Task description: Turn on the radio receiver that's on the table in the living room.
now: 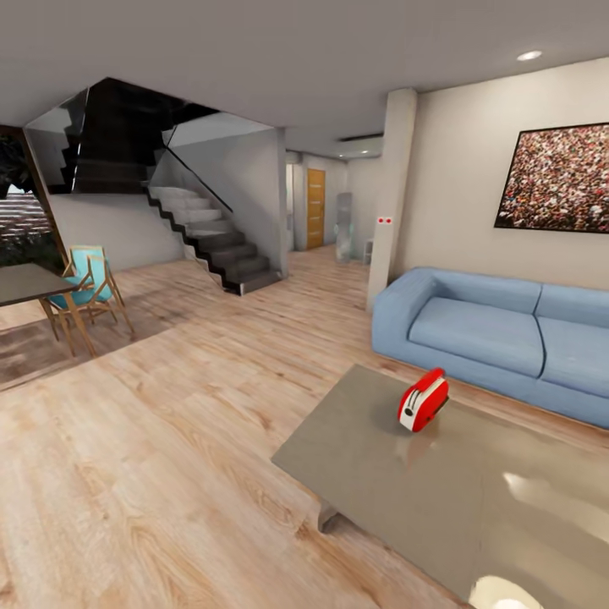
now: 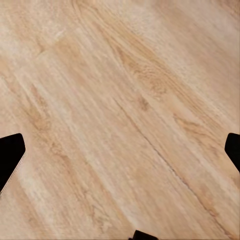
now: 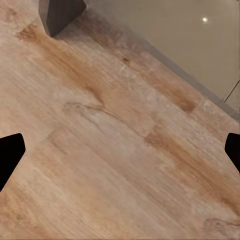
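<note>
The radio receiver [image 1: 423,399], a small red box with white-grey sides, stands on the low table [image 1: 397,482] with the glossy grey top, toward its far edge in front of the blue sofa [image 1: 499,334]. My left gripper [image 2: 121,152] is open over bare wood floor, its black fingertips [image 2: 10,156] at the picture's edges. My right gripper [image 3: 121,152] is open too, above the floor beside a grey table leg [image 3: 60,15] and the table's glossy top [image 3: 200,35]. Nothing lies between either pair of fingers.
A framed crowd picture [image 1: 558,179] hangs above the sofa. A flat white disc [image 1: 506,594] lies on the table's near corner. A dark staircase [image 1: 211,237] rises at the back, and a dining table [image 1: 30,283] with a turquoise chair [image 1: 89,283] stands at the left. Wood floor [image 1: 169,423] stretches between.
</note>
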Motion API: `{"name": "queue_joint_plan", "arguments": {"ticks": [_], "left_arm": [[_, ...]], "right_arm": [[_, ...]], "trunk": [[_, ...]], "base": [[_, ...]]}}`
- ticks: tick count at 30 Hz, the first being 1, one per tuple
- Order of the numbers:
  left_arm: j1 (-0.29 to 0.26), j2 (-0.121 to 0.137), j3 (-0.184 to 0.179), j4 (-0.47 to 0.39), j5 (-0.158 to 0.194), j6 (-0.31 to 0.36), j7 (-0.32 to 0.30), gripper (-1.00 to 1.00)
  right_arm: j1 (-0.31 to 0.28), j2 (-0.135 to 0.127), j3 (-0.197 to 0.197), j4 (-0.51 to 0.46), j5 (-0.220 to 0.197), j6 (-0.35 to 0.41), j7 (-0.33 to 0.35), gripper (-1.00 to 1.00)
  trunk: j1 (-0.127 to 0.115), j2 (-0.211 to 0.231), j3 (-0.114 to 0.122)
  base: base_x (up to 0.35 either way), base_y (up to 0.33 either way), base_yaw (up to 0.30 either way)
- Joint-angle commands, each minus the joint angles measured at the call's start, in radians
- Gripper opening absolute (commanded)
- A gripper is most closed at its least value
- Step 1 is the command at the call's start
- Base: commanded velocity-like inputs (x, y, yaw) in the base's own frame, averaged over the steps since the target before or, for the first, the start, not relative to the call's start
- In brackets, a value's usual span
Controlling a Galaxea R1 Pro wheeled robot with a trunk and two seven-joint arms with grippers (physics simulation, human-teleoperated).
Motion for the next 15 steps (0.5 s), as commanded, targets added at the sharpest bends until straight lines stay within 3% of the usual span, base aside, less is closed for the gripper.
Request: {"name": "queue_joint_plan", "arguments": {"ticks": [1,15], "left_arm": [[0.000,0.000,0.000,0.000,0.000,0.000,0.000,1.00],[0.000,0.000,0.000,0.000,0.000,0.000,0.001,1.00]], "right_arm": [[0.000,0.000,0.000,0.000,0.000,0.000,0.000,1.00],[0.000,-0.002,-0.005,0.000,0.000,-0.001,-0.001,1.00]], "trunk": [[0.000,0.000,0.000],[0.000,0.000,0.000]], "base": [[0.278,0.140,0.000],[0.294,0.115,0.000]]}}
